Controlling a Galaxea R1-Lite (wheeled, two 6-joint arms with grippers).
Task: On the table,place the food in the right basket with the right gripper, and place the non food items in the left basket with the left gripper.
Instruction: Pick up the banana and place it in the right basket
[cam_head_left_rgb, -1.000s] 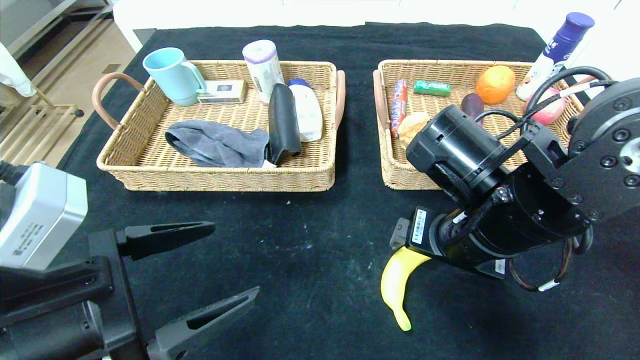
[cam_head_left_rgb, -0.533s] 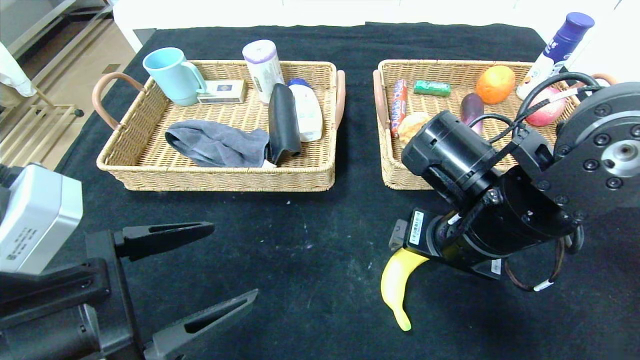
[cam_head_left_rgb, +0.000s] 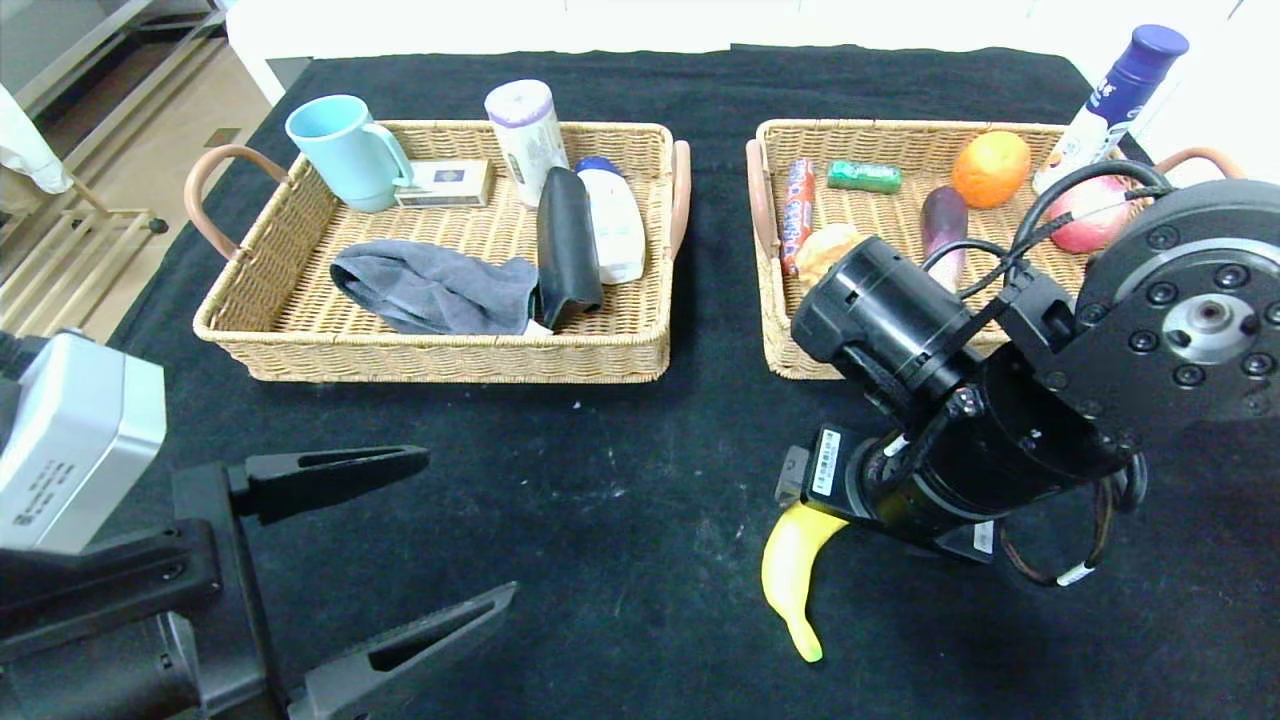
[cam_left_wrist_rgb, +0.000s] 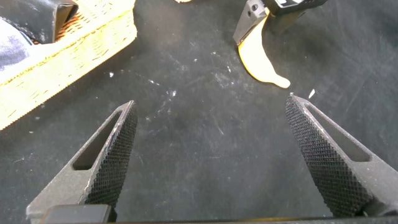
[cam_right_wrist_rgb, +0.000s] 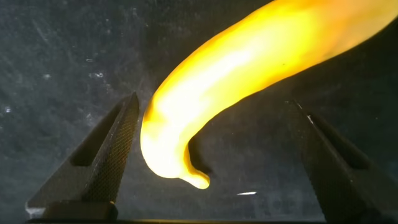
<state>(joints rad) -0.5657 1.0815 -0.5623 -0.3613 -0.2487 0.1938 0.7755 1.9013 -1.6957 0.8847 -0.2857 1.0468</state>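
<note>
I count one banana on the black table, lower centre-right, between my right gripper's open jaws. Two baskets sit above: left basket, right basket. Left gripper idles open, lower left.

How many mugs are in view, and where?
1: the light blue mug stands upright at the far left corner of the left basket. Others may be hidden behind the right arm.

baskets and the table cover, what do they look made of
Left basket and right basket: woven wicker or rattan by the look, tan and matte, weave strands visible, with smooth brown loop handles. Table cover: black cloth, probably felt, matte and flecked with pale lint.
</note>
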